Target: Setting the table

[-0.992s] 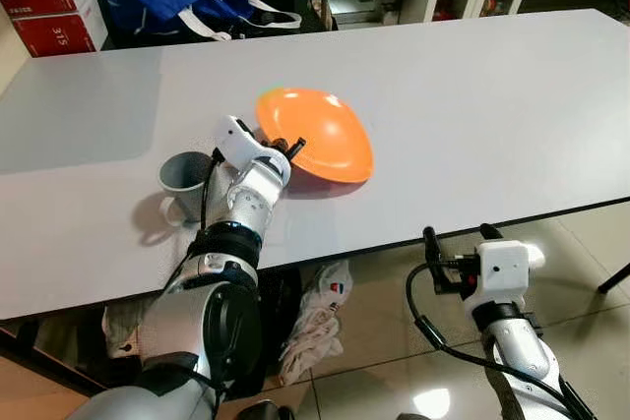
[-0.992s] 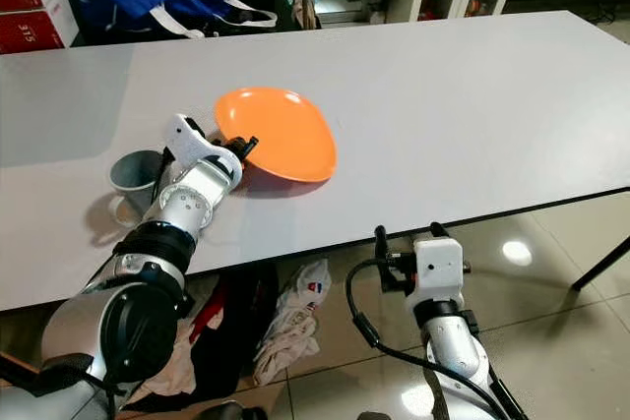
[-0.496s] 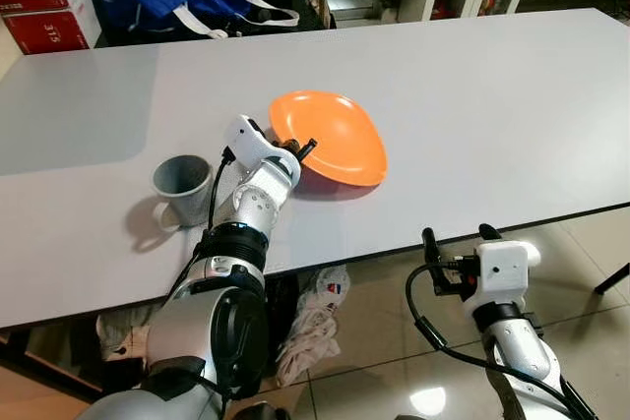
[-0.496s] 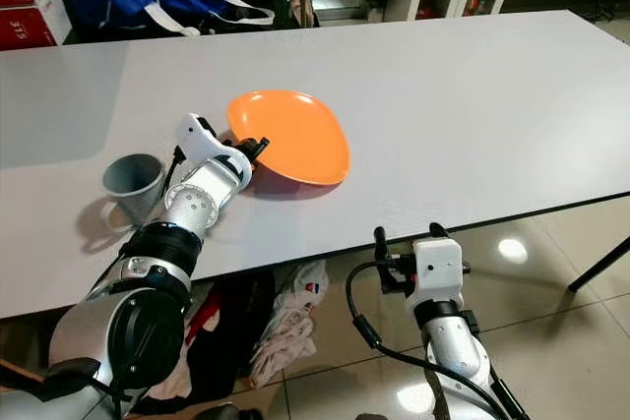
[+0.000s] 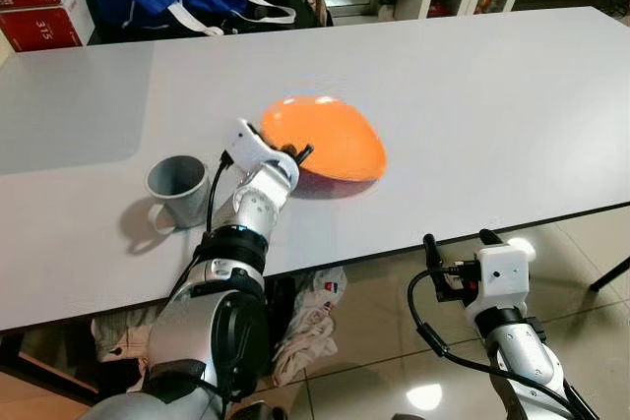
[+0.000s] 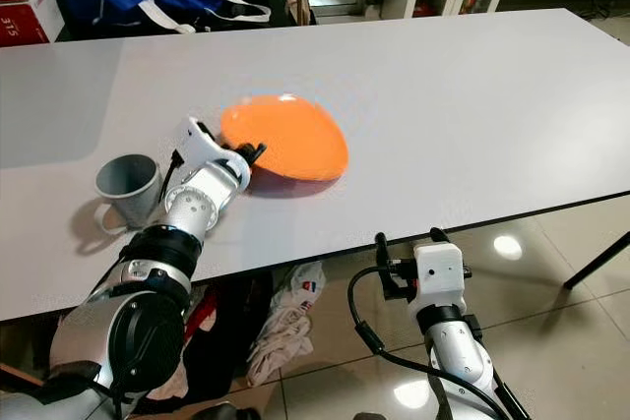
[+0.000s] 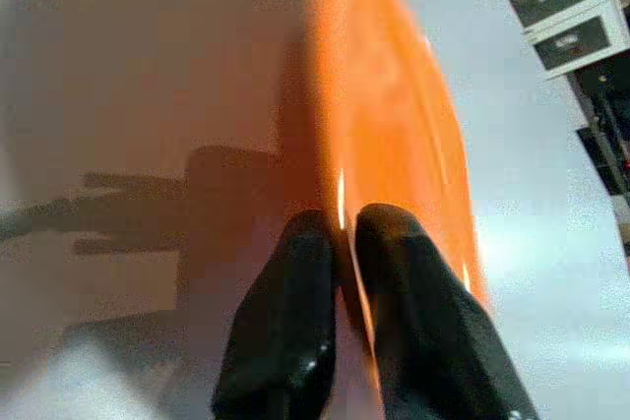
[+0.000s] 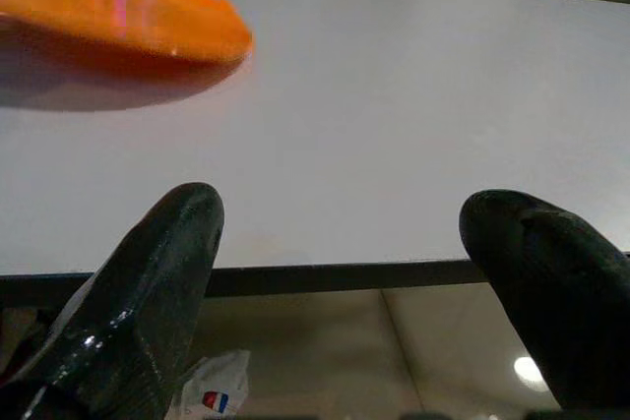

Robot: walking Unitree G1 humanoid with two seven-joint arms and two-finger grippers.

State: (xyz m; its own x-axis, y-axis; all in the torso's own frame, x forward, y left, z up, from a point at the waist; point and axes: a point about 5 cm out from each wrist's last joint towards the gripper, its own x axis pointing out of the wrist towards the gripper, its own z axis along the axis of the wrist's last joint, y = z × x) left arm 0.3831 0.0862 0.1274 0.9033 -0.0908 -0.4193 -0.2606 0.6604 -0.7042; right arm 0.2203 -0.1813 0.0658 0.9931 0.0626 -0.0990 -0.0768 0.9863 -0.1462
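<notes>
Our left gripper [image 7: 340,233] pinches the near rim of the orange plate [image 5: 330,135], which sits tilted on the white table [image 5: 492,95], just beside the grey mug [image 5: 177,184]. Our right gripper [image 8: 340,243] hangs wide open, holding nothing, below the table edge.
</notes>
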